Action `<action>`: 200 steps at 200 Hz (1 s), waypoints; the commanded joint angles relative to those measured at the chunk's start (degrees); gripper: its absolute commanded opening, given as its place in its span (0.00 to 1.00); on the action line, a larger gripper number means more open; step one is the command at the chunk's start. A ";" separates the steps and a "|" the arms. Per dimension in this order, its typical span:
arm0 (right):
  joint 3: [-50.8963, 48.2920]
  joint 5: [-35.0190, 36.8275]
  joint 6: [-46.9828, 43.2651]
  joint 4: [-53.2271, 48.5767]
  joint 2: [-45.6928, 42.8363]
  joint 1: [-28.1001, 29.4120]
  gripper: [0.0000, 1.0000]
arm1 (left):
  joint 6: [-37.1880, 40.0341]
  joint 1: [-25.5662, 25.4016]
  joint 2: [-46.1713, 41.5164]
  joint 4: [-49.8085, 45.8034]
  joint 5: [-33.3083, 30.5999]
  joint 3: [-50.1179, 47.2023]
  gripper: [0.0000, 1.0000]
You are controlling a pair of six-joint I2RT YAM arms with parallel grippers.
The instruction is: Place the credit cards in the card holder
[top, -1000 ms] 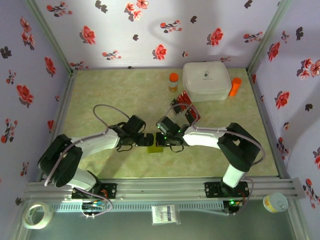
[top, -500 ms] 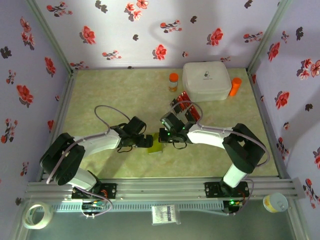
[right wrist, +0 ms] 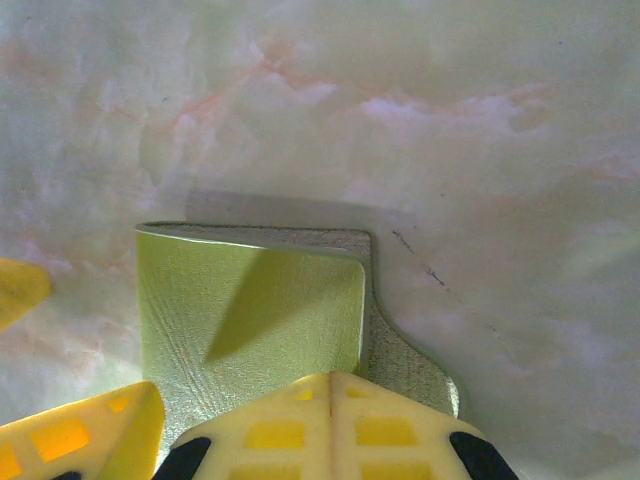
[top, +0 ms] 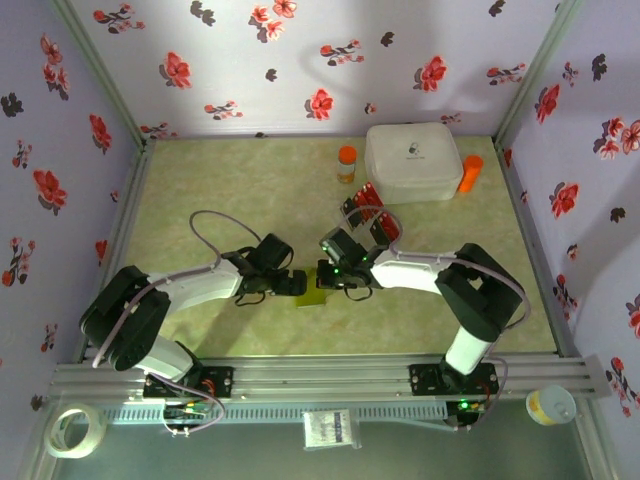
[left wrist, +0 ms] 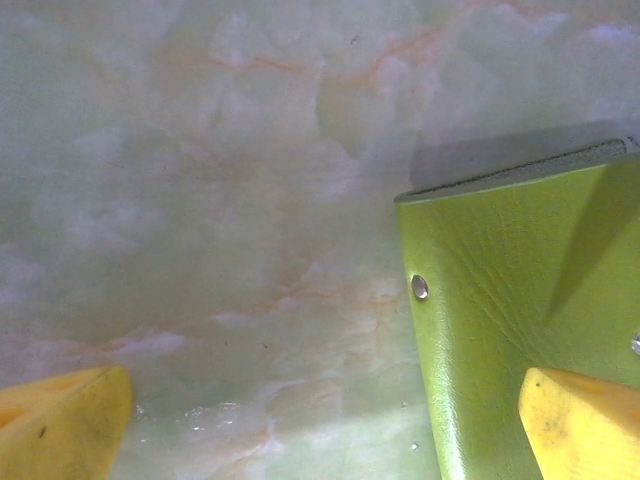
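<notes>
Olive card holder (left wrist: 500, 300), apparently being opened: left gripper (left wrist: 320, 425) splayed (one fingertip (left wrist: 585, 430) atop it), right gripper (right wrist: 175, 430) clenched; next, pry it open.

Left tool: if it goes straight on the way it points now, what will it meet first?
Probably the holder: the left tool points at it in the top view, and one finger overlaps it in the wrist view. The right tool is just beyond. Depth is unclear.

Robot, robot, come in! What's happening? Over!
Left gripper jaws open, one fingertip over card holder. Right gripper down at holder too, jaws closed. Credit cards lie farther back, not held.
</notes>
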 commanded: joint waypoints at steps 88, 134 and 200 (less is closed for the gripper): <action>-1.55 -0.34 1.61 -0.61 -0.36 -0.32 0.00 | 1.21 -1.90 2.35 0.39 -0.79 1.23 1.00; -0.73 1.17 1.39 -3.44 -5.27 -1.11 0.00 | 0.50 -2.29 3.15 -1.67 -4.27 -0.16 1.00; 1.49 3.89 -1.78 -12.42 -7.89 -2.61 0.14 | 0.92 -3.65 5.05 -6.42 -8.71 2.07 1.00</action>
